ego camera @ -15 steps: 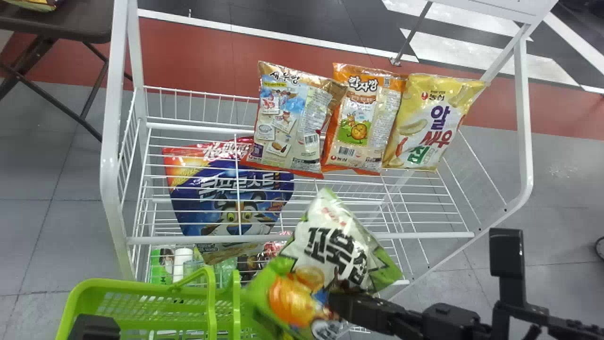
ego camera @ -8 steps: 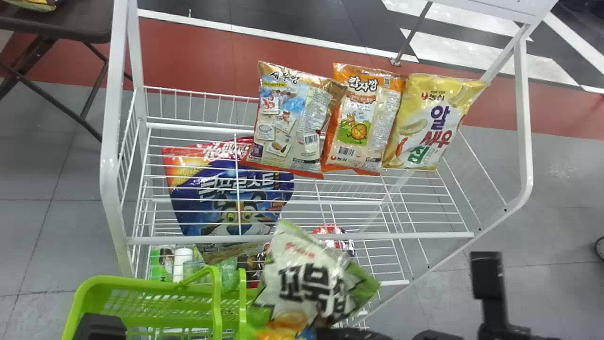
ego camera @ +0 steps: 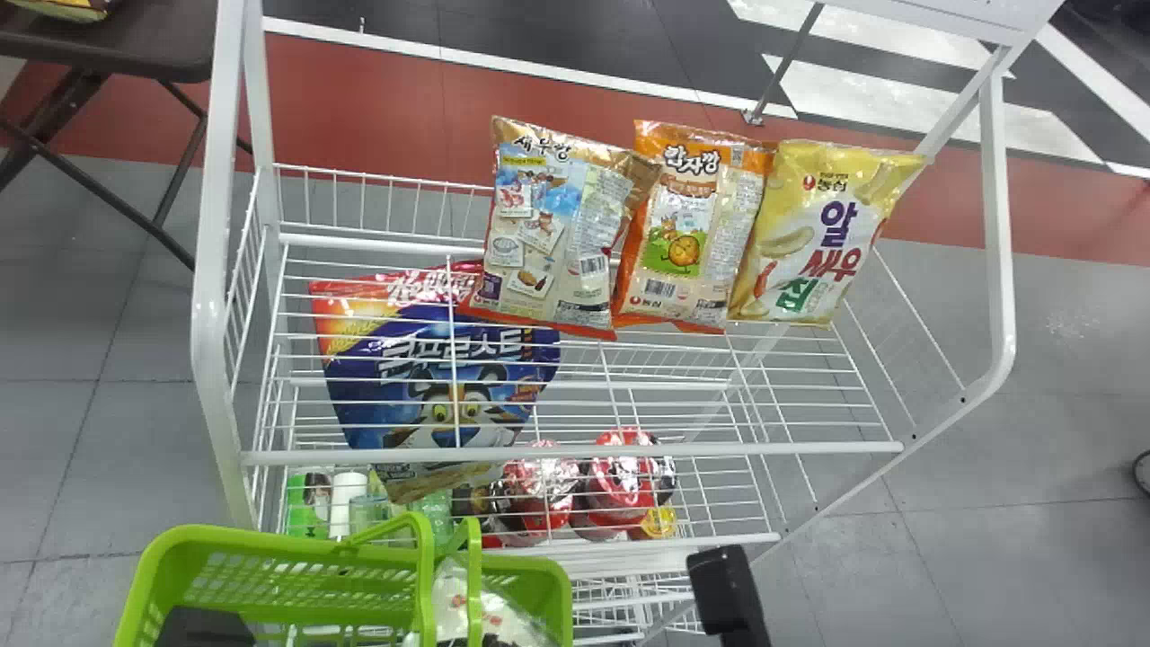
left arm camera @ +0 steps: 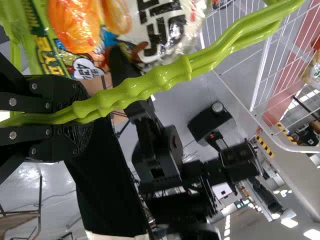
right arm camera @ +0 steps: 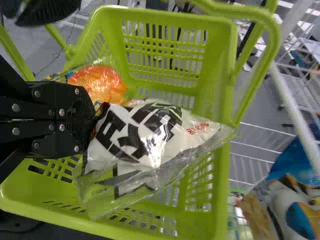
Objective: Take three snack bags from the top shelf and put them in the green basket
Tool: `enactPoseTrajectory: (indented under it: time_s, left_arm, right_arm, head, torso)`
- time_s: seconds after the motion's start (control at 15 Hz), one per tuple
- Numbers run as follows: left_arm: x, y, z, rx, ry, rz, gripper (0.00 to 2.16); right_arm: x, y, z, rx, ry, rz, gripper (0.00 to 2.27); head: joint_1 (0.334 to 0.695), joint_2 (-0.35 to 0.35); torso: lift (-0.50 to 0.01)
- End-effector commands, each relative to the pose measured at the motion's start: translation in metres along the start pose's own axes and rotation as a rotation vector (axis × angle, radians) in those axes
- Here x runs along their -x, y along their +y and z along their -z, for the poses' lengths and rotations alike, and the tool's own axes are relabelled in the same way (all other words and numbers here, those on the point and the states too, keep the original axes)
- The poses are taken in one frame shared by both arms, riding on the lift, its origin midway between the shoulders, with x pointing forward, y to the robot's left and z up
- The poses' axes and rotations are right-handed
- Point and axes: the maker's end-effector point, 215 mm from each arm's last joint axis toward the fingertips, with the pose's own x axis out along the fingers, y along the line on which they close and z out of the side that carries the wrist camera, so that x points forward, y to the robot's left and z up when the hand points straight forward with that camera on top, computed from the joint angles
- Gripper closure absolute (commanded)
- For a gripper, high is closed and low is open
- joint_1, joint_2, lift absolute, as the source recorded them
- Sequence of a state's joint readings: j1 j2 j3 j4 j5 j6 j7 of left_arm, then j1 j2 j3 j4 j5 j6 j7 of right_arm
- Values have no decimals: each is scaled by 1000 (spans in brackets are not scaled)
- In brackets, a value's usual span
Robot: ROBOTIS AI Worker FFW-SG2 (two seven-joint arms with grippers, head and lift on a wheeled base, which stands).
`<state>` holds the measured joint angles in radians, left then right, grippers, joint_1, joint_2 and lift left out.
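Right end effector [right arm camera: 86,117]: pinched closed on one crumpled snack bag of glossy white-and-green film, black-lettered, with an orange patch [right arm camera: 145,132].
Held bag's place: at the right end effector's tips, in or just over the opening of the green basket; exact depth impossible to tell.
Film and folds: creased tight beside the tips, flaring wide and shiny away from them.
Green basket [ego camera: 269,553]: around and below the held bag; smooth, glossy plastic, walls pierced with slots.
Left end effector [left arm camera: 80,117]: closed around the ribbed, rounded green plastic handles [left arm camera: 140,89].
In the way: one basket handle arching across the held bag as seen from the head; white metal front rail [ego camera: 575,455] ahead of both end effectors, before the shelf bags.
Top shelf: ahead of both end effectors, in white wire; bearing a brown-and-blue crinkled bag [ego camera: 557,234], an orange-and-beige bag [ego camera: 687,234] and a puffy yellow bag [ego camera: 818,238], side by side.
Under those wires: ahead of the end effectors, a broad blue-and-red bag with a tiger drawing [ego camera: 440,377]; lower, nearer them, round red shiny-topped containers [ego camera: 620,485].
Far ahead, to the left: brown folding desk [ego camera: 135,49].
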<state>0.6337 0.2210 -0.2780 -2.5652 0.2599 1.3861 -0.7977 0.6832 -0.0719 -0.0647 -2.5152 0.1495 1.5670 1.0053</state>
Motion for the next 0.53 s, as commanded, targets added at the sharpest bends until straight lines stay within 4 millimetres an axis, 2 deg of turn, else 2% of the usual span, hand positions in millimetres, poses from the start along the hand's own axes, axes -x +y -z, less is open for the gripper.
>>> enactPoseTrajectory:
  time_s: [0.0,0.07,0.33,0.47]
  left_arm:
    - [0,-1,0,-2,1,2,2020]
    - [0,-1,1,-1,3,3,2020]
    - [1,0,1,-1,3,0,2020]
    - [2,0,1,-1,1,-2,2020]
  right_arm:
    - [-9,-13,8,-31,31,12,475]
    - [-9,-18,6,-30,23,18,-2]
    - [8,-20,-38,81,-126,-22,22]
    - [26,-19,-79,211,-274,-12,36]
  head:
    - [695,-350]
    - [695,-350]
    - [695,-350]
    - [695,-350]
  torso:
    - [-38]
    - [-38]
    - [-38]
    - [-38]
